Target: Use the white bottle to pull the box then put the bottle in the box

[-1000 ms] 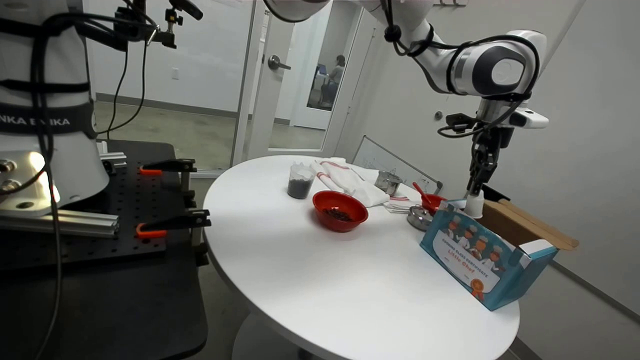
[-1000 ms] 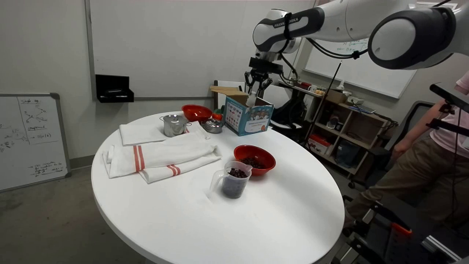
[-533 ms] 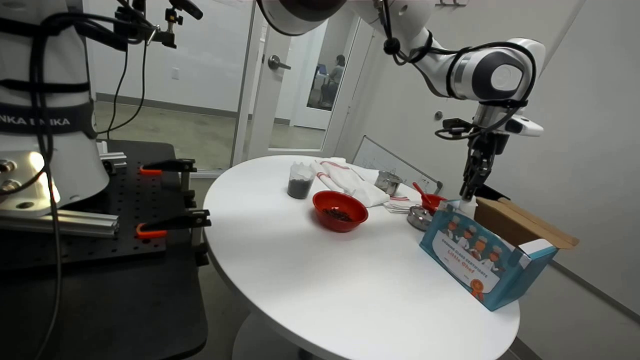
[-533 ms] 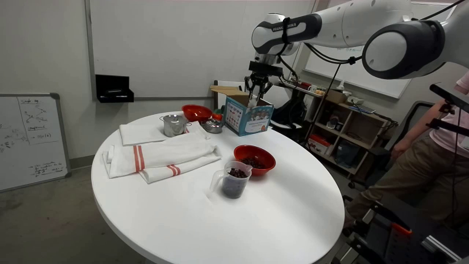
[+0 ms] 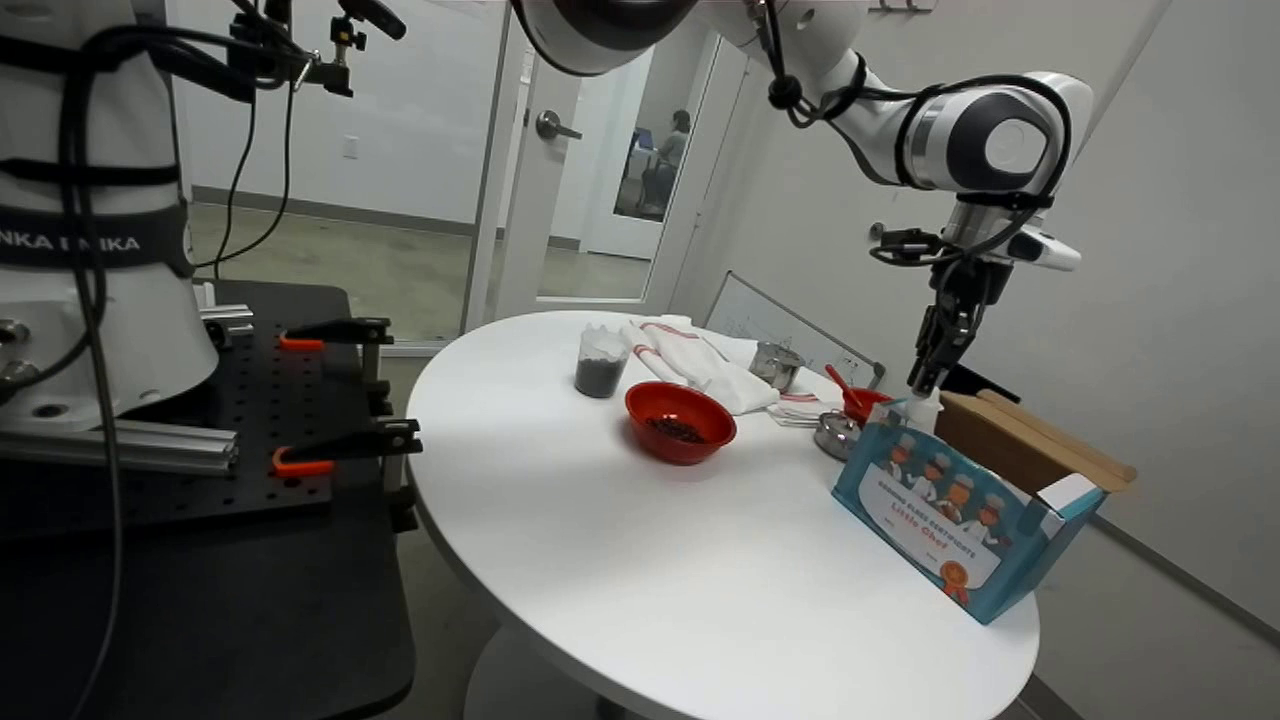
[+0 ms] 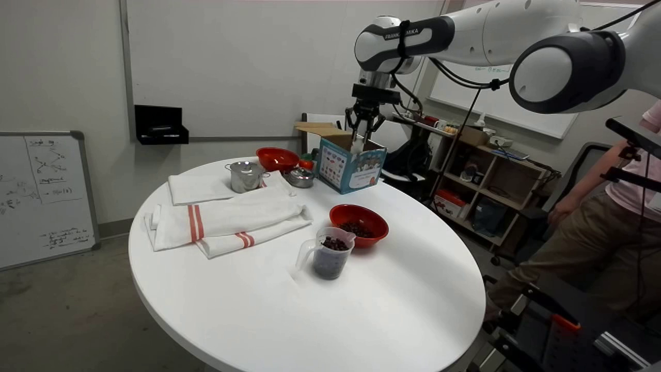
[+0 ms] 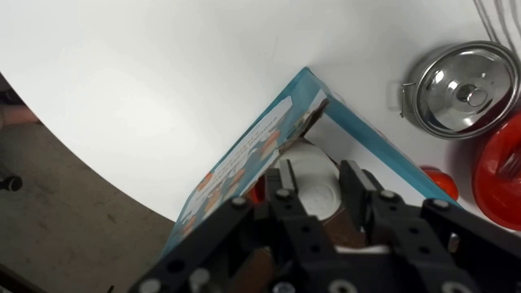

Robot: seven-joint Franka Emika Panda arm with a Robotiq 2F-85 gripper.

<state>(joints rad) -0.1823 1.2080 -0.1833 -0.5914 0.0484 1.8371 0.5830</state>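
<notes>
In an exterior view, the jug stood nearest on the table, a red bowl just behind; farther back stood the open box, and in the wrist view the gripper clamped the white bottle partly inside the box's corner.

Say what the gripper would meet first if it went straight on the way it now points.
The gripper holds the white bottle, so the bottle's lower end leads. At that downward slant, it would probably meet the inside of the box first; whether its printed wall or bottom, depth leaves unclear.
</notes>
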